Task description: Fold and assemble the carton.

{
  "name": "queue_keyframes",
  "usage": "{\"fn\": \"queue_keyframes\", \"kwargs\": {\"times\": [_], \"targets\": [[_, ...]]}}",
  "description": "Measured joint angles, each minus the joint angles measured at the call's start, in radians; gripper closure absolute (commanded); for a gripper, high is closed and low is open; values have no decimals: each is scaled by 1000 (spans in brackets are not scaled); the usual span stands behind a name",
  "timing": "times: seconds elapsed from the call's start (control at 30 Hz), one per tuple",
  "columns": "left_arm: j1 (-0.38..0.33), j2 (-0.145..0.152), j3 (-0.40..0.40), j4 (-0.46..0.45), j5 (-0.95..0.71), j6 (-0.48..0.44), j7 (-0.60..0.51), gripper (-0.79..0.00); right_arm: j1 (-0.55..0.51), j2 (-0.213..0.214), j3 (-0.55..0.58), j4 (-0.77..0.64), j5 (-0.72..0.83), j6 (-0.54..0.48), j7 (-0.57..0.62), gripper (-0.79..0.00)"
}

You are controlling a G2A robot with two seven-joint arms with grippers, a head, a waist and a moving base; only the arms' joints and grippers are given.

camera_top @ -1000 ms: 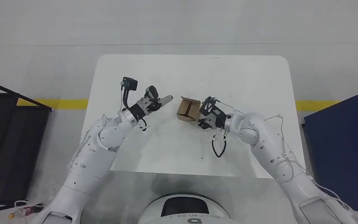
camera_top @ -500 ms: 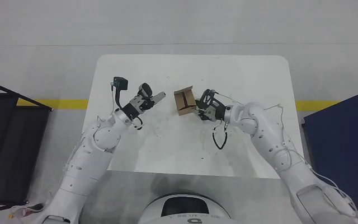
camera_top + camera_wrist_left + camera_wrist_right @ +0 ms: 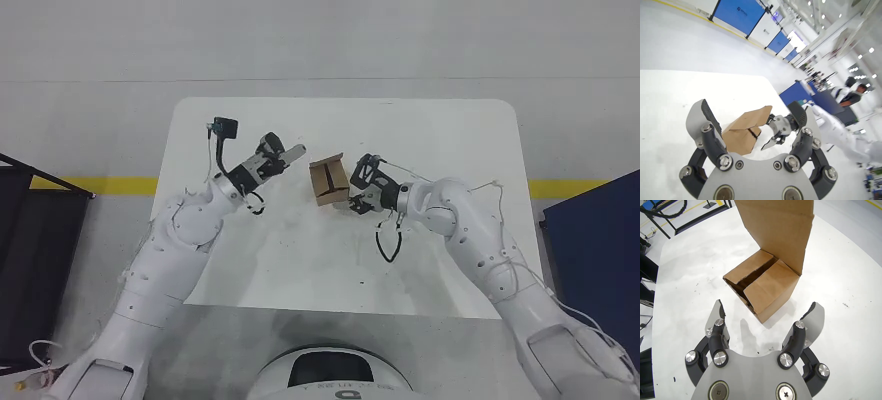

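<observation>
The carton (image 3: 329,179) sits on the bench (image 3: 440,140), tall flap up, with the right fingers (image 3: 816,315) just beside it and nearer, the left fingers (image 3: 694,115) slightly off (both spread wide, holding nothing).

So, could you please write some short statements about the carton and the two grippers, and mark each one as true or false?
1. The carton stands on the white table. True.
2. The right gripper is shut on the carton. False: it is open and holds nothing.
3. One large flap of the carton stands raised. True.
4. The left gripper grips that flap. False: it is open too, with nothing between its fingers.
5. In the top view the carton is between the two grippers. True.
</observation>
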Motion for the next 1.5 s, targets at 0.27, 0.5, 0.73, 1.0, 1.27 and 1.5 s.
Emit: {"fn": "queue_keyframes", "kwargs": {"times": [0.27, 0.5, 0.73, 1.0, 1.27, 1.5], "targets": [[-15, -3, 8, 17, -58, 10, -15, -785, 0, 0, 0, 0, 0, 0, 0, -785], [-3, -11, 1, 63, -190, -10, -17, -456, 0, 0, 0, 0, 0, 0, 0, -785], [-55, -28, 31, 224, -618, -9, -270, -185, 0, 0, 0, 0, 0, 0, 0, -785], [-115, -33, 68, 287, -493, -6, -348, -299, 0, 0, 0, 0, 0, 0, 0, -785], [-126, -28, 73, 249, -357, -52, -338, -570, 0, 0, 0, 0, 0, 0, 0, -785], [-128, -20, 72, 199, -200, -24, -306, -634, 0, 0, 0, 0, 0, 0, 0, -785]]}}
